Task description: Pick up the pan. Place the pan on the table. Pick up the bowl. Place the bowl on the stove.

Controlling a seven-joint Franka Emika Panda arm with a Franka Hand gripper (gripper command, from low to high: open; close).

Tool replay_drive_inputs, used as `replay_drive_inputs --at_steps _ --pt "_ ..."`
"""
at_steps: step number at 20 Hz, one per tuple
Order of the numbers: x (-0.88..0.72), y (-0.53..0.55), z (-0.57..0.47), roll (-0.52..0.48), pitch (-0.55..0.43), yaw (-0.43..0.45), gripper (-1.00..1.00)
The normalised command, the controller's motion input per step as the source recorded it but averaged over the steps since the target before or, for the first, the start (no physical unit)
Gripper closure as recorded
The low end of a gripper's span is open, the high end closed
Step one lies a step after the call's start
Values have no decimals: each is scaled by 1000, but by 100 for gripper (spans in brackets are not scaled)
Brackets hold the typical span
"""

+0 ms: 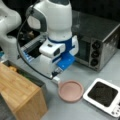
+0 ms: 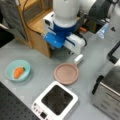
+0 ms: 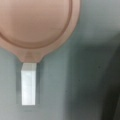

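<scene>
The pan [image 1: 71, 91] rests flat on the grey surface [image 2: 37, 62], just beside the stove [image 2: 55, 101], whose black top is bare. The gripper [image 1: 58, 72] hangs just above the pan's white handle [image 2: 78, 59]; whether its jaws are apart or together cannot be told. The pan looks rigid, shallow and light; the stub handle appears the natural place to take hold, though short and probably smooth. The bowl [image 2: 18, 70], carrying its orange food [image 2: 19, 72], sits well apart toward a front view's left and appears in no other view. Every view shows the handle [image 3: 28, 83] free, with nothing touching it. An oven [image 1: 98, 43] stands behind.
</scene>
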Motion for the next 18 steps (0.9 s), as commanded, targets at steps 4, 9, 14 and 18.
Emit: replay_drive_inputs --at_steps 4,9,14,18 --pt "565 -403 263 228 273 -44 -100" --pt "493 -412 177 223 261 -42 -100" --pt "525 -438 128 185 266 -17 -100" --pt "607 -446 59 177 251 -36 -100"
